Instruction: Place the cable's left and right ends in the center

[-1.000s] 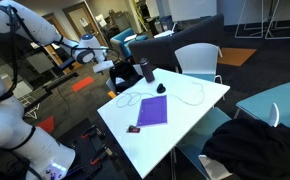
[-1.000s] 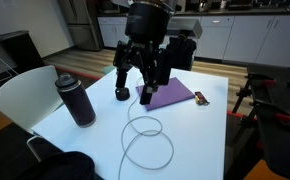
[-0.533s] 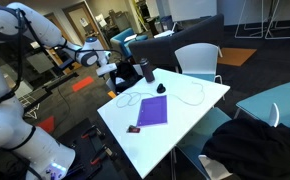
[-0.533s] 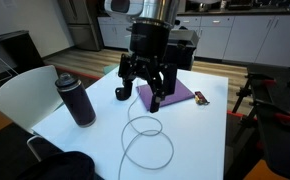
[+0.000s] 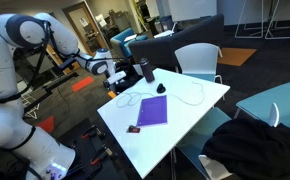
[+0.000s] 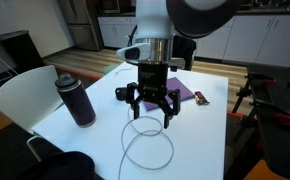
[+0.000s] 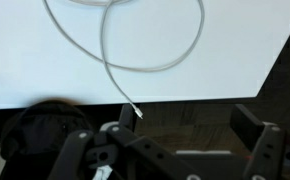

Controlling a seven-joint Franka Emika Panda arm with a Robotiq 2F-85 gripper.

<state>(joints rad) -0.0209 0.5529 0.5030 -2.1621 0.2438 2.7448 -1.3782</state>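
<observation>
In an exterior view, right of the dark bottle (image 6: 77,100), the hand (image 6: 153,115) hangs over the white surface (image 6: 210,140), fingers spread wide and empty. The white cable (image 7: 150,69) lies looped on the surface directly beneath the hand, right of the bottle. A purple notebook (image 6: 185,95) lies farther right of the bottle.

In an exterior view the camera is standing well back and high, looking down across the bench (image 5: 180,128) from one corner. In an exterior view it is sitting low and close, facing kitchen cabinets (image 6: 225,40). Both are sharing the bottle (image 5: 147,70). The wrist view is looking down closely on the cable (image 7: 145,70) by the bench's edge.
</observation>
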